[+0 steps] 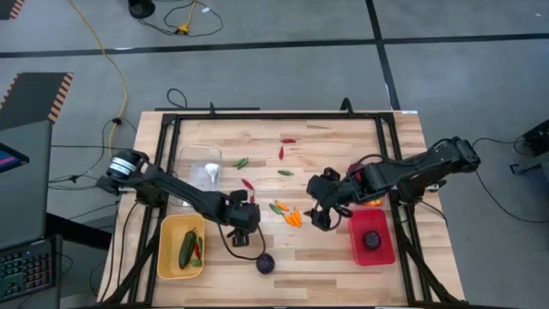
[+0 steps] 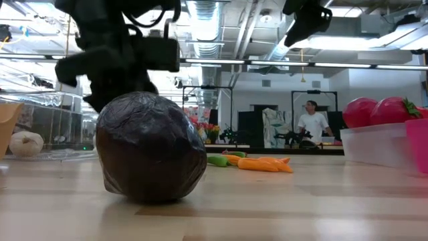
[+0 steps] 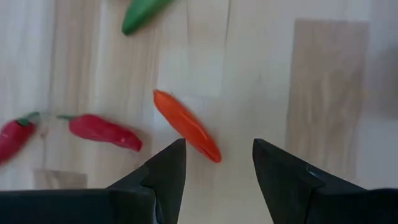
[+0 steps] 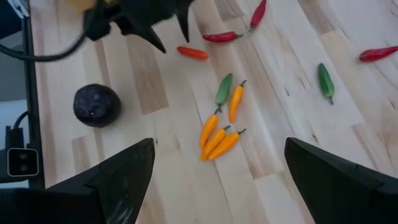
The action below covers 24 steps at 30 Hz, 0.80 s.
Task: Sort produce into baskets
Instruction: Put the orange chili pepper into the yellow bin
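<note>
My left gripper hangs open, pointing down, just above a short orange-red chilli that lies on the table; its fingers touch nothing. The same gripper is near the table's middle. My right gripper is wide open, high above a cluster of orange chillies and a green one. A dark purple round rests on the table near the front edge. The yellow basket holds green and red chillies. The red basket holds a dark round, and the clear basket holds white garlic.
Red chillies and green chillies lie scattered toward the far side. Two red chillies lie close beside my left gripper. In the low view the purple round fills the foreground. A black frame borders the table. A person stands far behind.
</note>
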Tool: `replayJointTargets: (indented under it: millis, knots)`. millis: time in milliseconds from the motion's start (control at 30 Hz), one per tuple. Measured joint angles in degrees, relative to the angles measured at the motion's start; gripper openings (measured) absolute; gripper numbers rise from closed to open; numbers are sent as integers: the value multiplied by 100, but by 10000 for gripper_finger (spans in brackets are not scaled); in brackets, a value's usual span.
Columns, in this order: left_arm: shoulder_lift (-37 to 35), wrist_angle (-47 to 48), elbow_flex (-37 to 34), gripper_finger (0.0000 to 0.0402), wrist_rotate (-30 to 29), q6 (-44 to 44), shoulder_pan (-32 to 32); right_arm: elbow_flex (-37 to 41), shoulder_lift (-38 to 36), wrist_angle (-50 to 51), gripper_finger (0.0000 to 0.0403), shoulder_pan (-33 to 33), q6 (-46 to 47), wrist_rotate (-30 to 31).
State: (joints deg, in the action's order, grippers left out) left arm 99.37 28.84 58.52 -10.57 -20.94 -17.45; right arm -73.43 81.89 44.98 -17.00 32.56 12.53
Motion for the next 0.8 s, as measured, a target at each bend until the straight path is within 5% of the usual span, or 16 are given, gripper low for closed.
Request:
replayJointTargets:
  millis: [800]
  knots:
    - [116, -8, -61, 174, 89, -673, 208, 0, -2, -71, 386, -28, -4, 2]
